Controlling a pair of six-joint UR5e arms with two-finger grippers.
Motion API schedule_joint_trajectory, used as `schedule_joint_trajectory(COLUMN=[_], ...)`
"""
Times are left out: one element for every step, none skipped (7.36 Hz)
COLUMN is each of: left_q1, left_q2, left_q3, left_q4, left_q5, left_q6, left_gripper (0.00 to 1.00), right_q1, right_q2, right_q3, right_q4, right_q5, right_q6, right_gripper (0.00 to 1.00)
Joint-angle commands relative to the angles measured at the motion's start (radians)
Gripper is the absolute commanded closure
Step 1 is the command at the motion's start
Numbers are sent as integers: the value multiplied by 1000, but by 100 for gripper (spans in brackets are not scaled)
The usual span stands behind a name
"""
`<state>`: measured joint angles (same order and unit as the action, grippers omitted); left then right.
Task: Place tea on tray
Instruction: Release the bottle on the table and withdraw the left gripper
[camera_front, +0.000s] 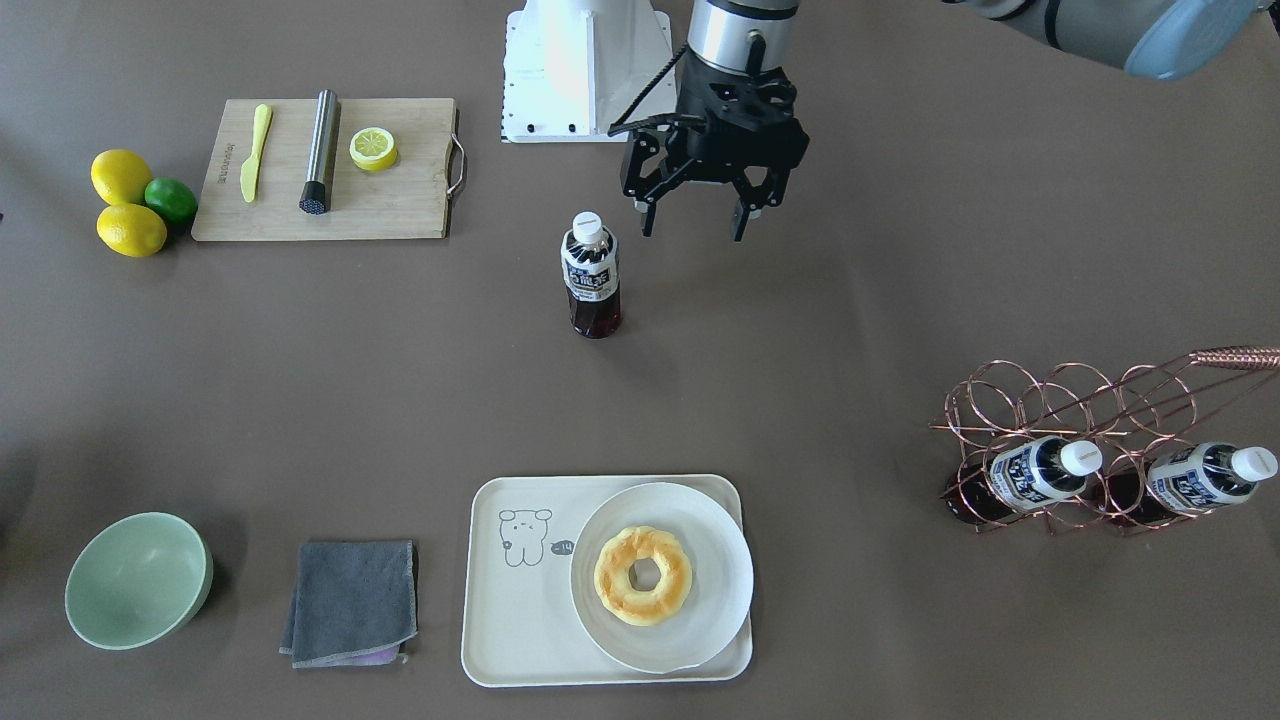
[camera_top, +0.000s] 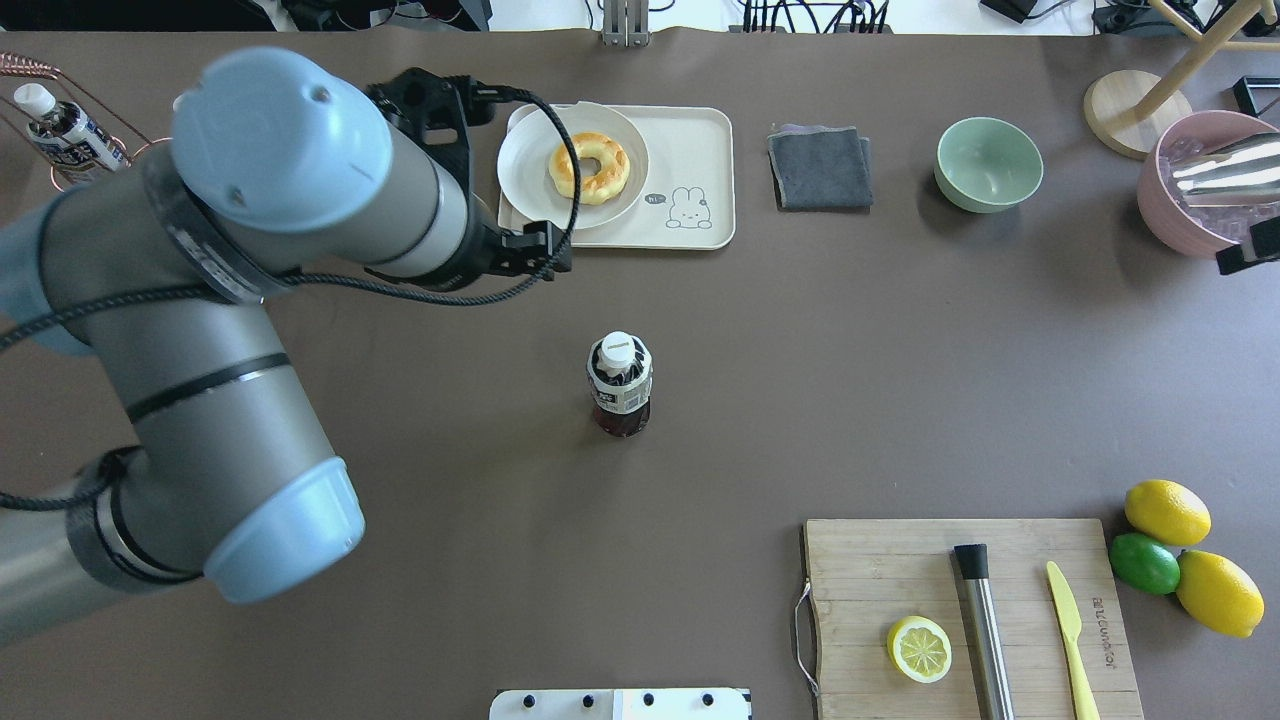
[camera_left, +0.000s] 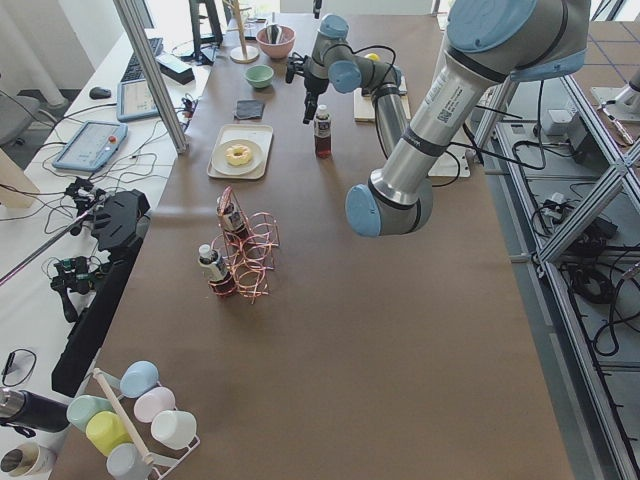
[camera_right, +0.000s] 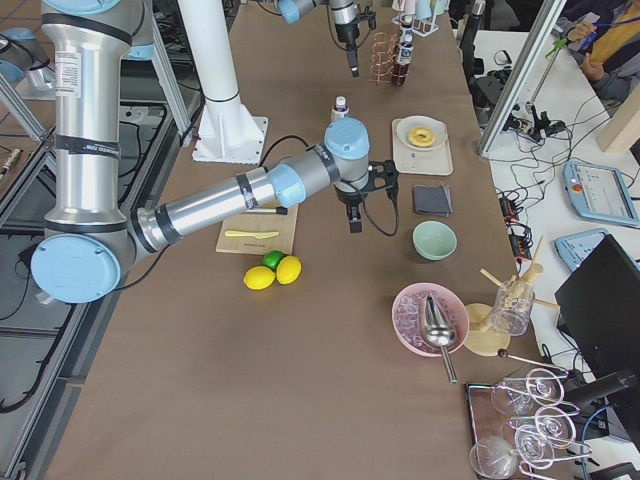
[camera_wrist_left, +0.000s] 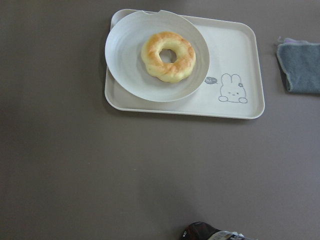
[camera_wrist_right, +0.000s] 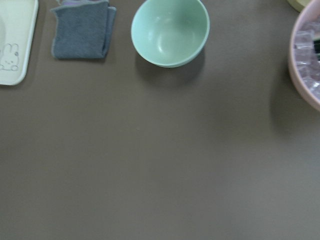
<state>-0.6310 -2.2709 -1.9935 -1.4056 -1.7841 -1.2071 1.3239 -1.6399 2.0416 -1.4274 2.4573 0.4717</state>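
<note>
Brown table (camera_front: 860, 320): tea (camera_front: 591, 275) upright, just beside left gripper (camera_front: 693, 230), jaws apart.

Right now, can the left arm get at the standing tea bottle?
Probably yes. The left gripper hangs open close beside the tea, which stands upright on the table with nothing between them.

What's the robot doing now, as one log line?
left gripper: open, empty, near upright clear dark-tea bottle | cream rectangular tray: no tea yet | right gripper: unclear
</note>
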Motion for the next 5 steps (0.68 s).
schedule_joint_trajectory(left_q1=[-223,-292,-315,-341,-364], left_q2=[130,198,249,270,306], left_q3=[-37,-56,-70,-70,-70], left_q4=[-1,-4,-6,-7,-6], left_q5=[-271,-314,-328,-328,-330], left_q6=[269,349,401,409,478], left_gripper=[4,4,4,4,4], right_q1=[-228,-367,-485,-580,-670], right_q2=[202,286,367,444,501], right_q3=[43,51,49,49,43], right_q4=[1,1,-4,-11,-13], right_q5=[-65,-204,-303,-372,-449], right_q6=[410,541,639,782,880], right_gripper=[0,0,0,0,0])
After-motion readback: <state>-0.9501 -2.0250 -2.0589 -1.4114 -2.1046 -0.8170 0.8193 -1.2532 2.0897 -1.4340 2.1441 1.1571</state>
